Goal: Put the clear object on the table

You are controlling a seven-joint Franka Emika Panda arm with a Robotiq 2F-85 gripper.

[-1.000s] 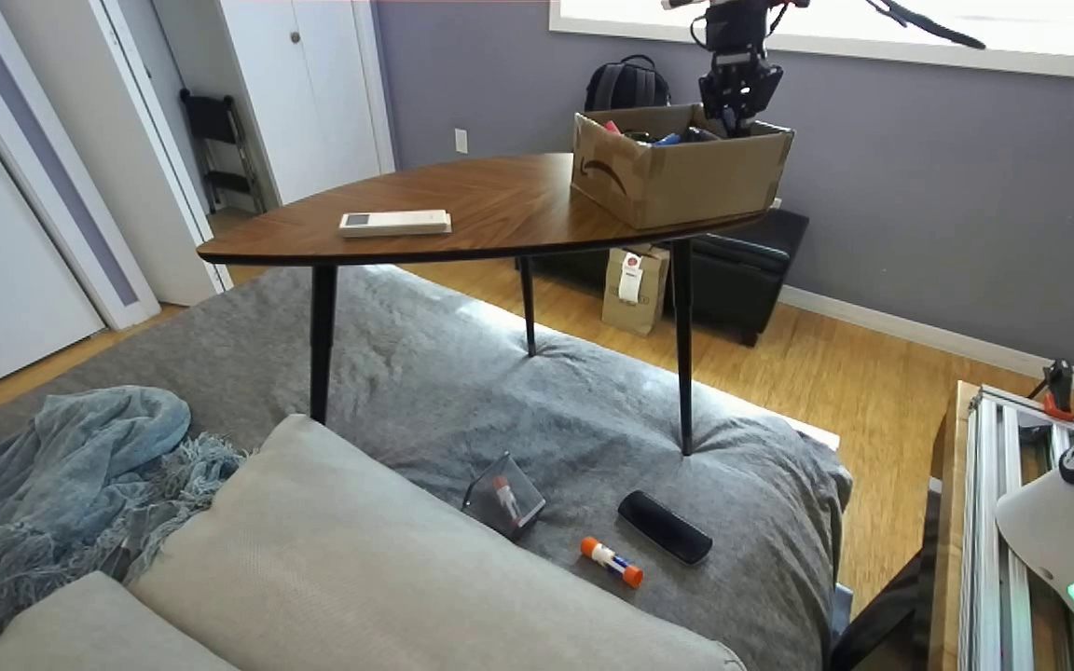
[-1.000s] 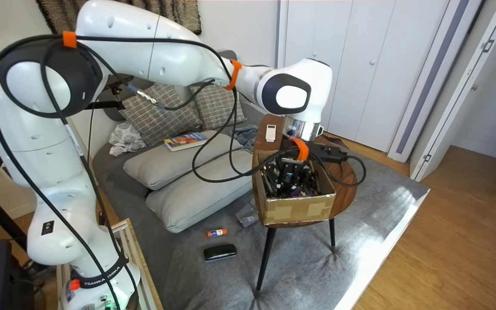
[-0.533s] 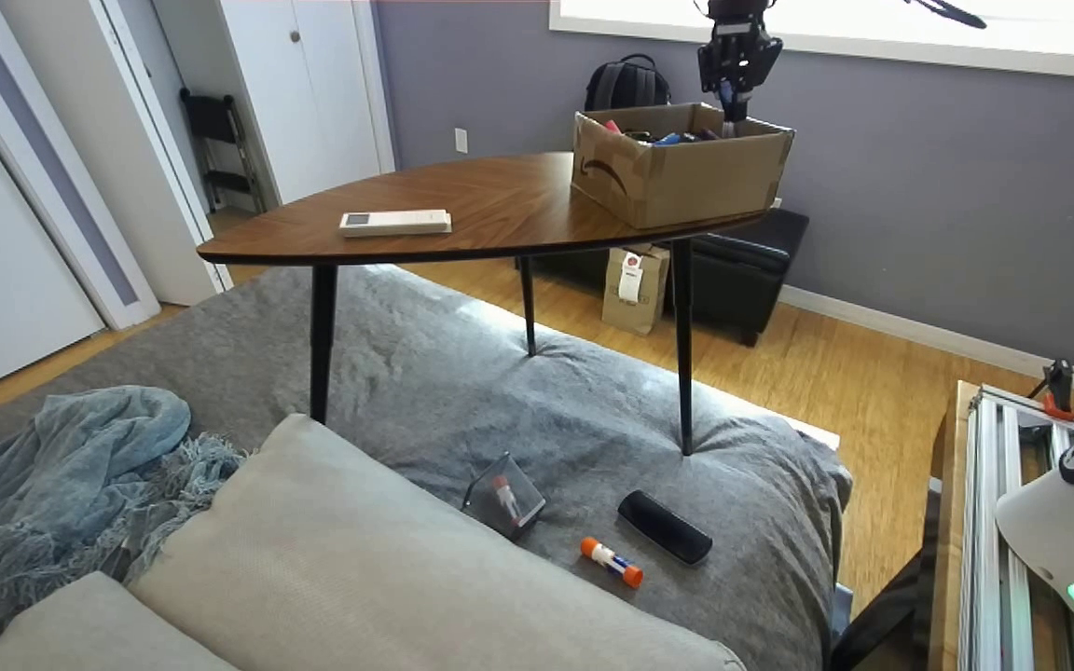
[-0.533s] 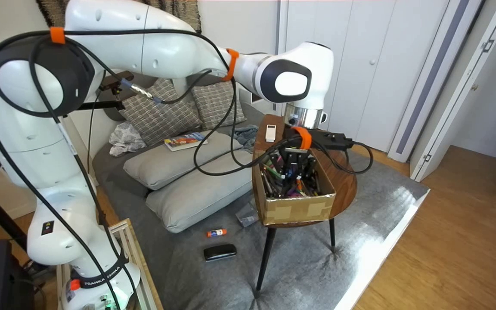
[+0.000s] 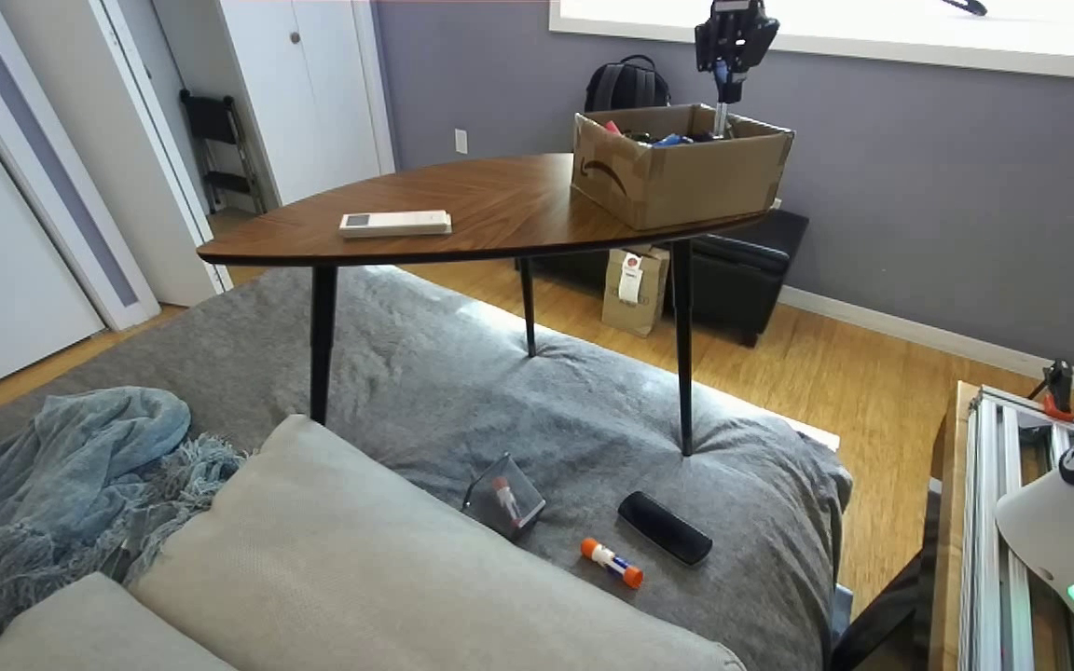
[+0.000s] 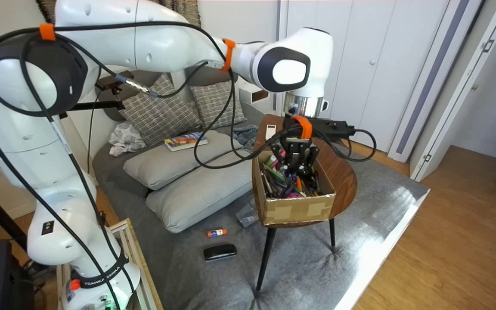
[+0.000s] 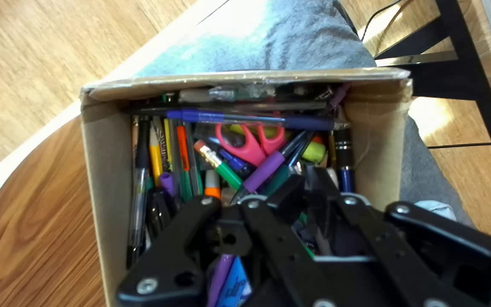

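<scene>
My gripper is shut on a thin clear object, which hangs upright below the fingertips. Its lower end is hidden behind the wall of the cardboard box. A bluish part shows between the fingers above it. In the wrist view the gripper is over the box, and the held object is dark and hard to make out. The box stands on the brown wooden table, at one end. The gripper also shows above the box in an exterior view.
The box holds many pens, a pencil and pink scissors. A white device lies on the table. A clear plastic holder, a glue stick and a black case lie on the grey bed below.
My gripper has risen from inside the box to above its rim. The clear object has come up with it and now shows below the fingertips.
</scene>
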